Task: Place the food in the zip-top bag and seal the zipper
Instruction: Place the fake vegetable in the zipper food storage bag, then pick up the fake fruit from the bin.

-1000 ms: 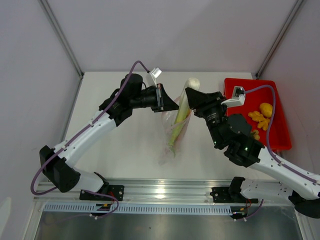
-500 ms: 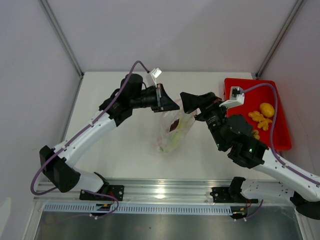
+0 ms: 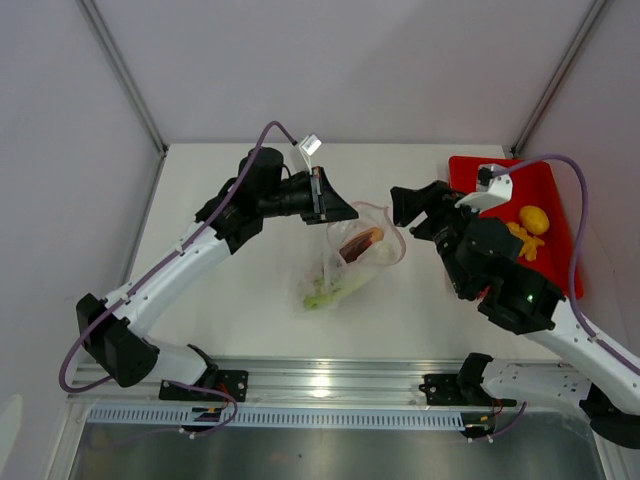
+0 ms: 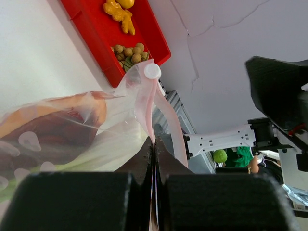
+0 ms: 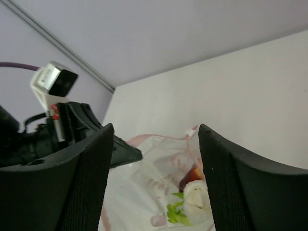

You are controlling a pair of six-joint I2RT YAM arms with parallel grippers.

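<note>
The clear zip-top bag (image 3: 350,258) hangs from my left gripper over mid-table with its mouth held open and its pinkish zipper rim (image 3: 385,212) looped wide. Inside it are the green-white leek stalk (image 3: 335,287), an orange slice and a dark red piece (image 3: 360,244). My left gripper (image 3: 345,212) is shut on the bag's rim, as the left wrist view (image 4: 154,144) shows. My right gripper (image 3: 408,205) is open and empty, just right of the bag mouth; its view looks down at the bag (image 5: 163,192). The lemon (image 3: 534,218) and the bunch of tan balls (image 4: 130,52) lie in the red tray.
The red tray (image 3: 560,270) sits at the table's right edge, also holding a yellow ginger-like piece (image 3: 520,240). Grey walls enclose the table on three sides. The metal rail (image 3: 320,380) runs along the near edge.
The leek has dropped from my right gripper into the bag. My right gripper opened and drew back to the right. The bag mouth has spread wider.
</note>
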